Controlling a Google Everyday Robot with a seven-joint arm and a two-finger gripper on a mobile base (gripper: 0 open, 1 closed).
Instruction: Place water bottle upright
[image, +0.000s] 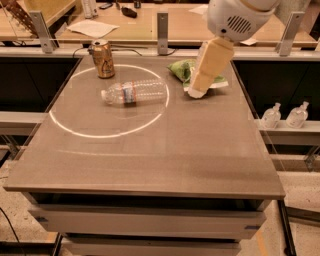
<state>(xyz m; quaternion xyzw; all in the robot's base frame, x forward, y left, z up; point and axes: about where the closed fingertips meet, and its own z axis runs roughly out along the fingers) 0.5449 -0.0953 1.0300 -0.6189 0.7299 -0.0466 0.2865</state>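
The water bottle (134, 92) lies on its side on the grey table (150, 150), inside a white circle of light, with its white cap pointing left. My gripper (195, 90) hangs at the end of the cream arm, down from the upper right. It is to the right of the bottle, apart from it, and in front of a green bag (183, 69).
A gold-brown drink can (103, 59) stands upright just behind the bottle's cap end. Two small clear pump bottles (272, 116) stand on a lower shelf to the right of the table. Metal posts and a wooden desk lie behind the table's far edge.
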